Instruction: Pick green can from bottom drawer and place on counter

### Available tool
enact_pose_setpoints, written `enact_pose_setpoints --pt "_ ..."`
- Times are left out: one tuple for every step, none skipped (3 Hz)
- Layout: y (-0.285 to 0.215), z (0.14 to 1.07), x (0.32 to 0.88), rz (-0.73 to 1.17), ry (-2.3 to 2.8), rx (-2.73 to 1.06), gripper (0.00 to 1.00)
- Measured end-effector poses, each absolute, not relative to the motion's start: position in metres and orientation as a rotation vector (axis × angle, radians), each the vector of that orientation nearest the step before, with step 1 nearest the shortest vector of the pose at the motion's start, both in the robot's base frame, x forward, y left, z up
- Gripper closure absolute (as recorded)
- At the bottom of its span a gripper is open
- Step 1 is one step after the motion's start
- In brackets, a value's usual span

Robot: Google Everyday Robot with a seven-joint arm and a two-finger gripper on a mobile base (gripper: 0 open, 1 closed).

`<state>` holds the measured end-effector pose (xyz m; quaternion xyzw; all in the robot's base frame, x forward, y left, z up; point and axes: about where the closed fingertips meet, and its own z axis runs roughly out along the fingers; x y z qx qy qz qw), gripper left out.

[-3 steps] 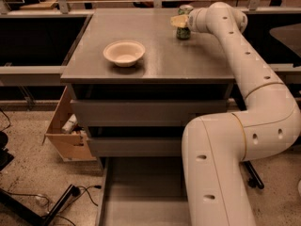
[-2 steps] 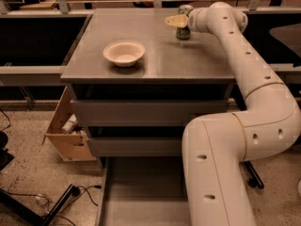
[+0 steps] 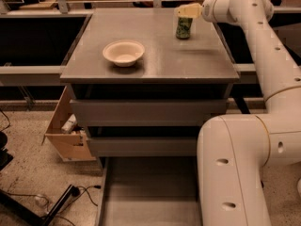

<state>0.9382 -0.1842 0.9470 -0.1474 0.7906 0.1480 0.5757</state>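
Observation:
The green can (image 3: pixel 184 28) stands upright on the counter (image 3: pixel 155 55), near its far right edge. My gripper (image 3: pixel 185 11) hangs just above the can's top, off the can, with its pale fingers open. The arm reaches in from the right and its big white links cover the lower right of the view. The bottom drawer (image 3: pixel 146 192) is pulled out at the bottom of the view, and the part of its grey floor that shows is bare.
A white bowl (image 3: pixel 123 52) sits on the counter's left half. The two upper drawers (image 3: pixel 146 112) are closed. An open cardboard box (image 3: pixel 66 133) stands on the floor left of the cabinet, with cables (image 3: pixel 56 201) nearby. Dark side tables flank the counter.
My gripper has come up off the green can, which stays standing on the counter. The bowl and the drawers have not moved.

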Motion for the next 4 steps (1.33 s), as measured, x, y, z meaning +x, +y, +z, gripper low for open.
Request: enact_pose_setpoints --pt "-0.226 0.989 0.903 0.316 1.809 -0.386 0.00" --pt "-0.267 1.046 0.865 0.205 1.751 -0.405 0.00" --pt "-0.287 1.121 0.832 0.009 1.636 -0.405 0.00" --pt "-0.292 1.200 0.789 -0.143 1.508 -0.356 0.00"
